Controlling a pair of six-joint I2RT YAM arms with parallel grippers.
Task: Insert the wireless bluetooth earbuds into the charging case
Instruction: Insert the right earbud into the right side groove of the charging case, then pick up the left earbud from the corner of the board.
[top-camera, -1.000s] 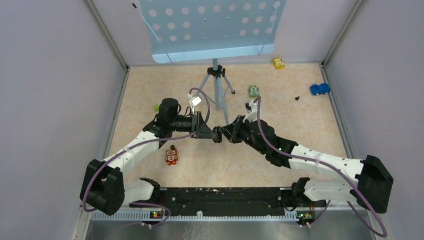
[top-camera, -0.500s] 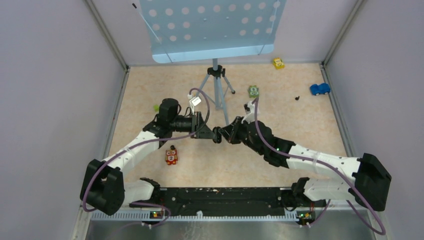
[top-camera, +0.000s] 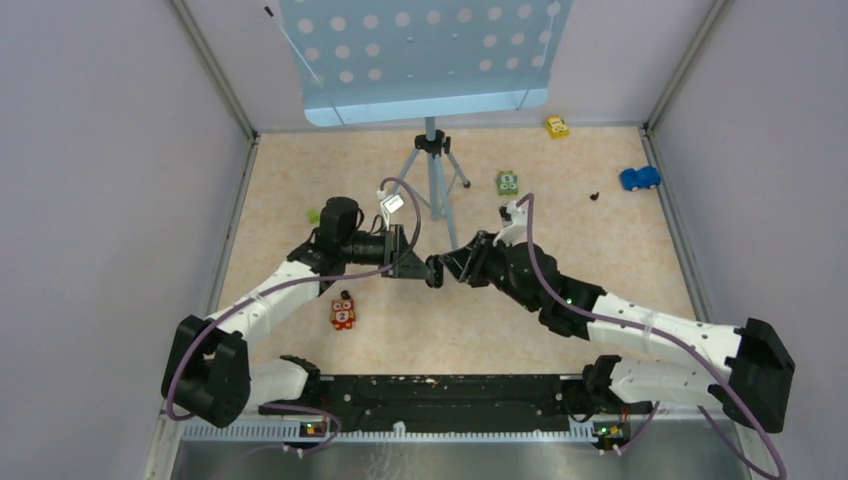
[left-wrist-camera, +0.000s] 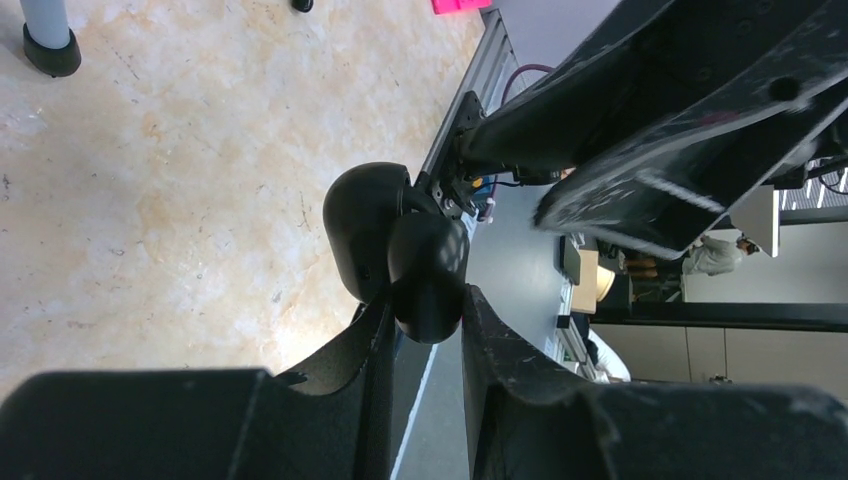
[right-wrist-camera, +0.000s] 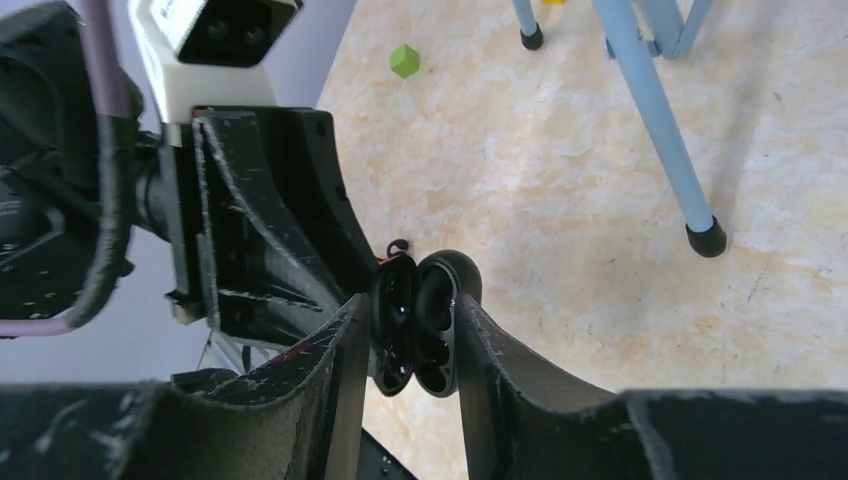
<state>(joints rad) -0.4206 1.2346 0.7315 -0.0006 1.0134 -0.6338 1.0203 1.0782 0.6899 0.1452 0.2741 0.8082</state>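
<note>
The black charging case (top-camera: 436, 270) hangs above the table between my two grippers at mid-table. My left gripper (left-wrist-camera: 425, 315) is shut on one rounded end of the charging case (left-wrist-camera: 420, 265). My right gripper (right-wrist-camera: 412, 335) is partly open across the charging case (right-wrist-camera: 415, 320), one finger on each half. The lid stands slightly apart from the base and dark sockets show inside. I cannot tell whether an earbud sits in them. One tiny black earbud (top-camera: 594, 196) lies on the table at the far right, near the blue toy car (top-camera: 639, 178).
A tripod (top-camera: 435, 185) with a blue perforated board stands just behind the grippers; its leg (right-wrist-camera: 660, 120) is close to my right wrist. A green block (top-camera: 507, 183), a yellow toy car (top-camera: 556, 126), a red owl block (top-camera: 343, 313) and a green cube (right-wrist-camera: 404, 60) lie around.
My right wrist and forearm have swung a little to the right while its fingers stay at the case. The left arm and the case have not moved.
</note>
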